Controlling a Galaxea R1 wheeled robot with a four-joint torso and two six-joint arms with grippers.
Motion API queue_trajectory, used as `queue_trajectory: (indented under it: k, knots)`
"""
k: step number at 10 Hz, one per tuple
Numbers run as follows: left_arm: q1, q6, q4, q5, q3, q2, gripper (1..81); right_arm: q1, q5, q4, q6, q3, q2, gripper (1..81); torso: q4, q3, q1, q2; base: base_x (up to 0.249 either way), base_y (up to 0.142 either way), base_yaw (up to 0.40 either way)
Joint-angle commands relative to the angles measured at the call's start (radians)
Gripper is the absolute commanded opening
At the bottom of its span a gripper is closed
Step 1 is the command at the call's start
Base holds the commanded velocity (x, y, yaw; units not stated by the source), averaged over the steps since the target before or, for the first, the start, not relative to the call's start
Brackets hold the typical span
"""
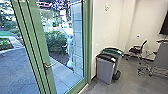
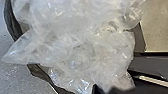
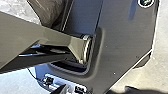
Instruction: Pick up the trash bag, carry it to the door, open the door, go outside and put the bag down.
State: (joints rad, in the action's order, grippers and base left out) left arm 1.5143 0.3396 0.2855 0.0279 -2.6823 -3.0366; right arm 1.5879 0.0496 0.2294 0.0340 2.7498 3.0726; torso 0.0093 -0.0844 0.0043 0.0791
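A glass door with a green frame (image 1: pixel 41 50) stands at the left of the head view, a lever handle (image 1: pixel 50 65) on its stile. Paving and shrubs show through the glass. In the left wrist view the clear plastic trash bag (image 2: pixel 75 52) lies large and crumpled before the camera, over dark parts of the robot. Dark tips at that view's edge touch the bag's outline; whether they grip it I cannot tell. Part of a translucent bag (image 3: pixel 22 10) shows beyond the jointed bar in the right wrist view.
Two grey bins, one with a black lid (image 1: pixel 106 68) and one with a green lid (image 1: pixel 113 52), stand against the wall right of the door. Farther back are an office chair (image 1: pixel 136 50) and a grey desk (image 1: pixel 161 57).
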Motion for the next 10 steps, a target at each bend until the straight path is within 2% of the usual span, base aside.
queue_trajectory:
  k: [1, 10]
  knots:
    - [-0.045, 0.006, 0.004, 0.064, 0.006, -0.006, 1.0, -0.035, 0.055, 0.005, 0.0, -0.004, 0.007, 81.1, 0.0, 0.0, 0.0, 0.0, 0.171, 0.0, 0.0]
    - [-0.044, 0.006, 0.004, 0.064, 0.006, -0.004, 1.0, -0.009, 0.055, 0.004, 0.0, 0.003, 0.002, 81.1, 0.0, 0.0, 0.0, 0.0, 0.167, 0.0, 0.0]
